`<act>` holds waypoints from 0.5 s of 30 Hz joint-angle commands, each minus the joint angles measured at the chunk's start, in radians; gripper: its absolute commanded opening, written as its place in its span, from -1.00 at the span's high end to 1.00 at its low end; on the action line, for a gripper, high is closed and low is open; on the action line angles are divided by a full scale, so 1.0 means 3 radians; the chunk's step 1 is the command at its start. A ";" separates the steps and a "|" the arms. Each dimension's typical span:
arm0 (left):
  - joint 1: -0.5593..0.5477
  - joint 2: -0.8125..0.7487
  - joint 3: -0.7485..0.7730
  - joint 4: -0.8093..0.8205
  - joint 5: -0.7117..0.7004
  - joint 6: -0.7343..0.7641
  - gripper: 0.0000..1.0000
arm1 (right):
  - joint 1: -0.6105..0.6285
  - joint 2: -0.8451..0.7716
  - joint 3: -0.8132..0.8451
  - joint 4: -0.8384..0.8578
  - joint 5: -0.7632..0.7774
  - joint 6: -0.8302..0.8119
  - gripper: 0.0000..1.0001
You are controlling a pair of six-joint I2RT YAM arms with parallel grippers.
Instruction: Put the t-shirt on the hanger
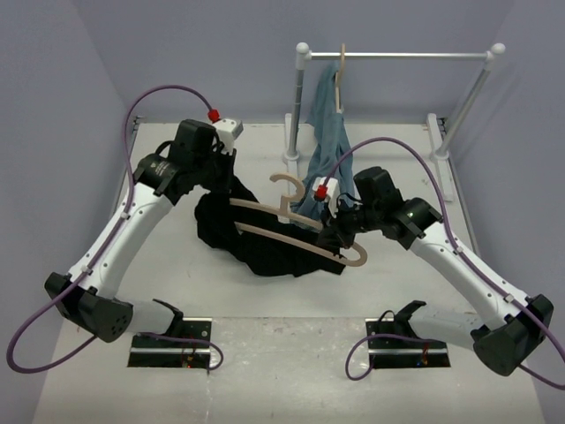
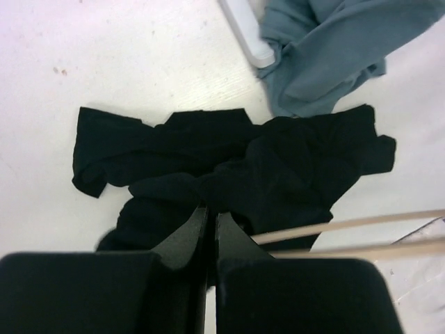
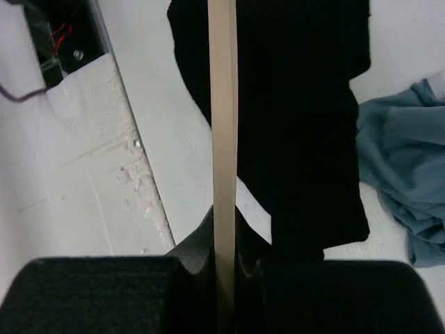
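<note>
Wood lies across cloth at the middle of the worktop (image 1: 265,296). The hanger (image 3: 224,104) stretches over the t-shirt (image 2: 278,167), hook toward 12 o'clock in the top view, its long line running from 10 to 4 o'clock. The right pincer (image 3: 224,219) is clenched on the hanger near its 4 o'clock end, the tan bar passing straight between the fingers. Gripped out there, the far shoulder has been steered into an opening of the shirt.

The left pincer (image 2: 208,219) sits at the shirt's 10 o'clock edge with its jaws drawn almost together. It appears to pinch a fold of the black cloth, though black on black makes the bite hard to read. The top view shows the cloth bunching up toward it, which fits a hold meant to raise an edge so the wood can enter. I judge the threading not yet done, since the shirt covers the hanger's 10 o'clock end but not yet the other.

A blue-grey garment (image 1: 328,146) hangs from the rail (image 1: 397,56) at 12 o'clock, its hem just beside the black shirt and near enough to snag.
</note>
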 commanded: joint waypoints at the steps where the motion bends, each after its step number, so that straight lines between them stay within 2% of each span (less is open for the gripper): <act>1: -0.0011 -0.0215 0.0337 -0.0013 0.0306 0.0089 1.00 | 0.0037 -0.0028 0.0087 0.1090 0.0502 0.0704 1.00; 2: -0.0011 -0.0216 0.0390 -0.0016 0.0309 0.0080 1.00 | 0.0087 -0.0010 0.0112 0.1136 0.0543 0.0698 1.00; 4: -0.0011 -0.0232 0.0629 -0.0073 0.0350 0.0075 1.00 | 0.0342 0.0172 0.0332 0.0976 0.1044 0.0612 1.00; 5: -0.0012 -0.0210 0.0778 -0.0140 0.0353 0.0074 1.00 | 0.0416 0.0257 0.0447 0.0885 0.1126 0.0601 1.00; 6: -0.0016 -0.0165 0.1093 -0.0212 0.0383 0.0070 1.00 | 0.0495 0.0351 0.0586 0.0798 0.1100 0.0594 1.00; 9: -0.0100 -0.0022 0.1559 -0.0302 0.0503 0.0079 1.00 | 0.0685 0.0392 0.0762 0.0896 0.0888 0.0580 1.00; 11: -0.0292 0.0107 0.1834 -0.0333 0.0542 0.0058 1.00 | 0.0768 0.0384 0.0875 0.0968 0.0777 0.0595 1.00; 13: -0.0495 0.0204 0.1932 -0.0304 0.0556 0.0029 1.00 | 0.0773 0.0278 0.0831 0.1135 0.0536 0.0639 1.00; 15: -0.0576 0.0224 0.1860 -0.0242 0.0502 -0.0020 1.00 | 0.0771 0.0015 0.0580 0.1738 0.0540 0.0789 1.00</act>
